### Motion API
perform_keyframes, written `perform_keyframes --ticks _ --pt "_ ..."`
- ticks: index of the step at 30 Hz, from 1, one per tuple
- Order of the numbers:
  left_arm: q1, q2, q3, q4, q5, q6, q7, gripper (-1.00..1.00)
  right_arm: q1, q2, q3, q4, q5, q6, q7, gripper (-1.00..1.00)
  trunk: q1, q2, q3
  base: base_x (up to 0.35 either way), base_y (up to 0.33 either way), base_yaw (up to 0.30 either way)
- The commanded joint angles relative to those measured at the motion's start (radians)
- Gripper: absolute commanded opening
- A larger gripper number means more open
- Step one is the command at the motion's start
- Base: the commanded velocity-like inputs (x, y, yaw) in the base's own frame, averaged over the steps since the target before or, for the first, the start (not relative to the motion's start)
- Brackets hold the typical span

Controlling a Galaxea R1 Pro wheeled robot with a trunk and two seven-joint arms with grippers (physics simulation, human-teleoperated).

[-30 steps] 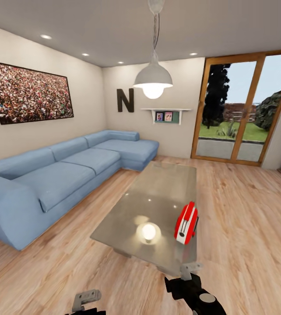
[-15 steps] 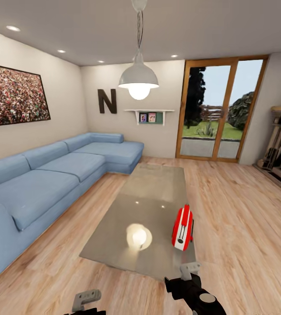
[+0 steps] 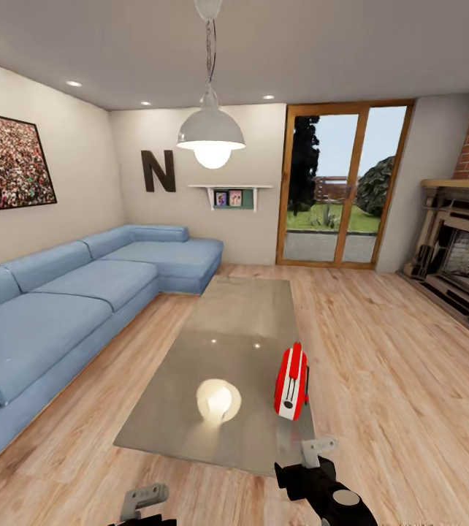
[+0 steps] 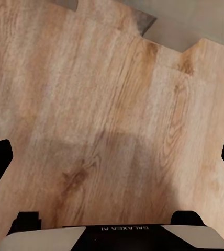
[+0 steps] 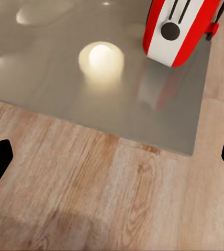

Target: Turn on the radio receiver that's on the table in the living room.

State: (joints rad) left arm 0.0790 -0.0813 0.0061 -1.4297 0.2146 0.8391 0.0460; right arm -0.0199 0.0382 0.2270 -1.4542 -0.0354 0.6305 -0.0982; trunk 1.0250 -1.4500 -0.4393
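The red radio receiver (image 3: 291, 383) stands upright near the near right corner of the glossy grey-beige table (image 3: 242, 321) in the living room. In the right wrist view the radio receiver (image 5: 177, 29) shows its white striped panel and round black dial, just beyond the table (image 5: 65, 89) edge. My right gripper (image 5: 112, 159) is open over the wood floor, short of the table; its grey finger (image 3: 315, 449) shows low in the head view. My left gripper (image 4: 112, 157) is open above bare floor, with a table corner (image 4: 196, 21) ahead.
A blue corner sofa (image 3: 81, 292) runs along the table's left side. A pendant lamp (image 3: 210, 135) hangs over the table. Glass doors (image 3: 340, 190) stand at the back, with a brick fireplace (image 3: 468, 256) to the right. Open wood floor (image 3: 388, 365) lies right of the table.
The head view has swung to the right: sofa, table and radio shifted left in the picture and the fireplace came into view. Both arms keep their places in the picture.
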Motion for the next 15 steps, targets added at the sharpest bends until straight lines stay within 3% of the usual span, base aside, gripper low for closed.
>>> perform_keyframes --ticks 1,5,14,15 --pt "0.000 0.000 0.000 0.000 0.000 -0.001 0.000 1.00 0.000 0.000 0.000 0.000 0.000 0.000 0.000 1.00 0.000 0.000 0.000 0.057 0.040 -0.278" --pt "0.000 0.000 0.000 0.000 0.000 0.000 0.001 1.00 0.000 0.000 0.000 0.000 0.000 -0.001 0.000 1.00 0.000 0.000 0.001 0.027 0.019 -0.190" --pt "-0.001 0.001 0.000 -0.004 0.000 0.001 0.002 1.00 0.000 0.000 0.000 0.045 -0.001 -0.004 0.000 1.00 0.000 0.000 0.001 0.002 0.002 -0.017" --pt "0.000 0.002 0.001 -0.011 0.001 0.003 0.002 1.00 0.000 0.002 0.042 0.046 0.004 -0.010 -0.005 1.00 0.000 0.000 0.001 0.000 0.000 0.000"
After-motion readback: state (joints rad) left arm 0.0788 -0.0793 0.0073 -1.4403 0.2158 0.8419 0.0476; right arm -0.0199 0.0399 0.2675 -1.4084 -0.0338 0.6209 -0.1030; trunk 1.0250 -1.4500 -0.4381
